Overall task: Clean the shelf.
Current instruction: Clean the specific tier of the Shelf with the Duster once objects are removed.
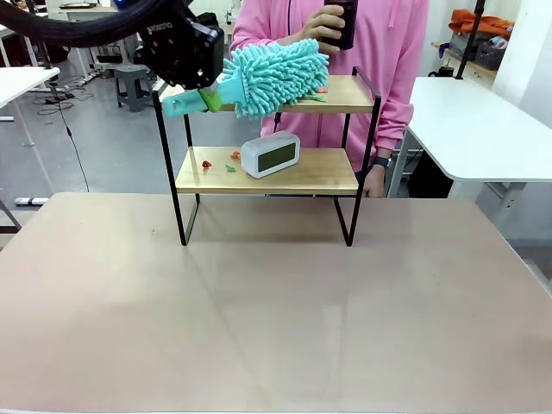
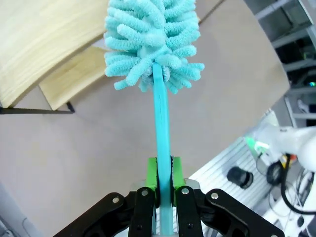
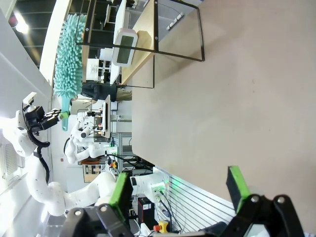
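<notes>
The shelf (image 1: 315,175) stands on the far half of the surface (image 1: 276,310), roughly centred, all four black legs down and both wood boards level.

The left gripper (image 1: 205,99) is at the shelf's upper left corner, level with the top board. Its green pads are clamped narrow on the flat teal handle of a chenille duster (image 1: 276,76). In the left wrist view the handle runs straight up from between the pads to the fluffy head. The head lies over the middle and part of the right of the top board's front edge. Contact with the board cannot be confirmed.

On the lower board, a white digital clock (image 1: 271,155) stands near the middle, display facing the robot. Just to its left lie small scraps (image 1: 206,164), red, orange and green, loose on the wood. A further small green and orange scrap (image 1: 315,95) lies on the top board, just beside the right end of the duster head.

The right gripper (image 3: 178,182) hangs above bare surface, well apart from the shelf, its fingers spread wide with nothing between them.

A person (image 1: 379,43) in a pink top stands directly behind the shelf. One hand (image 1: 323,26) holds a dark object above the top board. The object cannot be identified. The other hand (image 1: 373,179) hangs low behind the shelf's right rear leg.
</notes>
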Action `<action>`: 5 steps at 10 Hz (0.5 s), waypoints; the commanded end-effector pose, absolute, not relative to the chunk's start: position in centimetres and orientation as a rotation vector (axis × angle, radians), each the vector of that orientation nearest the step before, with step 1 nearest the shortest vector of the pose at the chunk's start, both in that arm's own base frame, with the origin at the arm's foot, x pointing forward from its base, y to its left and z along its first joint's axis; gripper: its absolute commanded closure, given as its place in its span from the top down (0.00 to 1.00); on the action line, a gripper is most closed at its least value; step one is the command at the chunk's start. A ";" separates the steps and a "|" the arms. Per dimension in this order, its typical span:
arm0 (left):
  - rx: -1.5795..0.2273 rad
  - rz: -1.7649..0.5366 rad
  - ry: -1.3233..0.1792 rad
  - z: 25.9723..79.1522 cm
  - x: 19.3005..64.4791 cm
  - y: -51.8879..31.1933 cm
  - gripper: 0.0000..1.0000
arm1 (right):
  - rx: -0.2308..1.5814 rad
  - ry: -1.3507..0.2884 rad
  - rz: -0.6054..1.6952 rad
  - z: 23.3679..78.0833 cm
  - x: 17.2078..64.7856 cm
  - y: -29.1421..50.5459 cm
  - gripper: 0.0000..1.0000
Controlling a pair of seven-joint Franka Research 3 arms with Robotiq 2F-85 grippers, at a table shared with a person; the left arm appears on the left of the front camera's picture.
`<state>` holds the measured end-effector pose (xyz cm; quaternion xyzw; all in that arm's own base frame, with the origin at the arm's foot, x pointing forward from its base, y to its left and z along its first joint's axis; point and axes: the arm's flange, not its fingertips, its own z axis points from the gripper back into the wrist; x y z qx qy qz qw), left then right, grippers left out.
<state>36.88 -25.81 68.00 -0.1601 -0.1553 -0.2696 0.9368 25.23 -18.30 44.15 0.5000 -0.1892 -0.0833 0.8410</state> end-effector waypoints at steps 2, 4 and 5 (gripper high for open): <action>-0.419 -0.710 -0.146 69.3 36.3 -22.4 0.13 | 1.075 -0.432 -0.159 44.2 25.5 -18.2 1.00; -0.527 -0.896 0.047 70.5 34.2 -19.3 0.13 | 1.075 -0.432 -0.159 44.2 25.5 -18.2 1.00; -0.587 -0.947 0.094 71.2 33.2 -17.8 0.13 | 1.075 -0.432 -0.159 44.2 25.5 -18.2 1.00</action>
